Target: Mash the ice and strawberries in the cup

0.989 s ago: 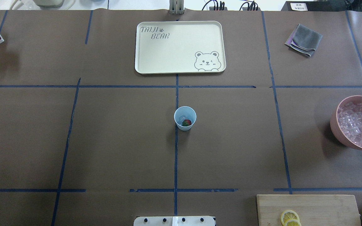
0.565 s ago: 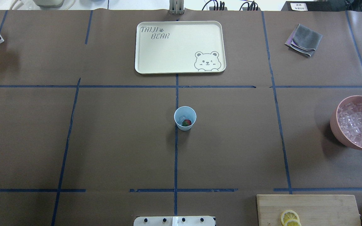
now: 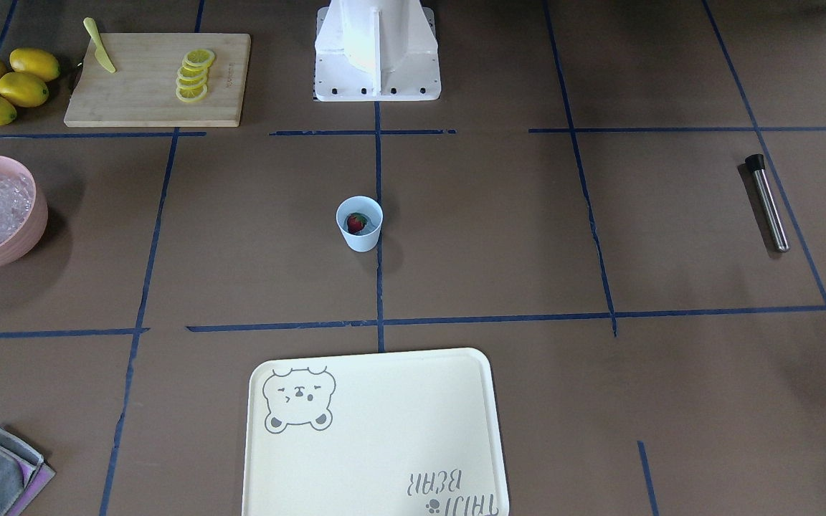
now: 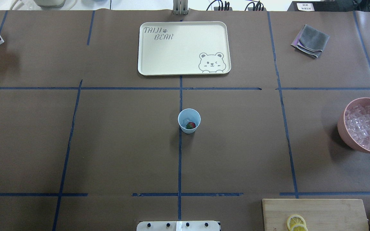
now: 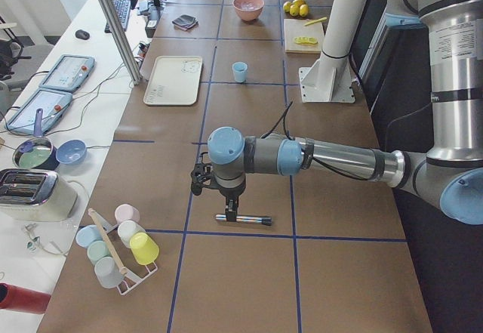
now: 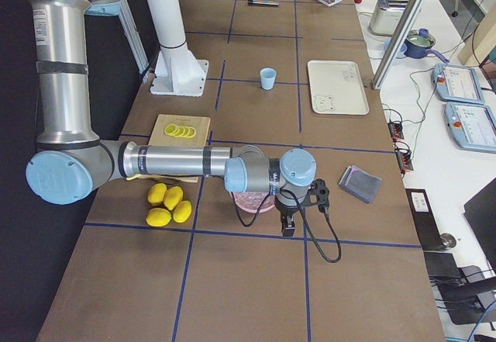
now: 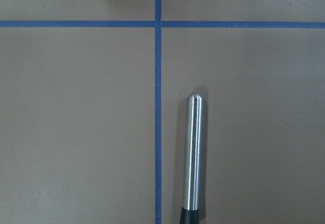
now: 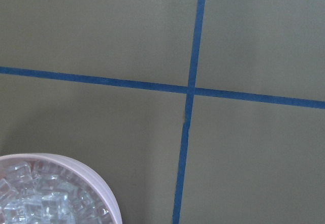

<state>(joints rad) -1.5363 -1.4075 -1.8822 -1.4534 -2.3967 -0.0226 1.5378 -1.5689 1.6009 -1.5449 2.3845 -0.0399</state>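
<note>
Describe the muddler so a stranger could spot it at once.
Start at the brown table and go to the robot's left end, far from the cup and tray. The muddler lies flat there beside a blue tape line: a slim, shiny steel rod with a black end, unlike the pastel cups racked beyond it.

The cup (image 4: 189, 116) stands at the middle of the table (image 4: 108, 144), strawberry (image 4: 190, 125) and ice (image 4: 185, 121) inside.
Beyond it lies the tray (image 4: 172, 57); bowl (image 4: 343, 130) and board (image 4: 326, 210) sit to my right, the rod (image 3: 768, 204) to my left.

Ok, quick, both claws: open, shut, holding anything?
Left claw: cannot tell; only a side view shows it.
Right claw: cannot tell, same reason.
</note>
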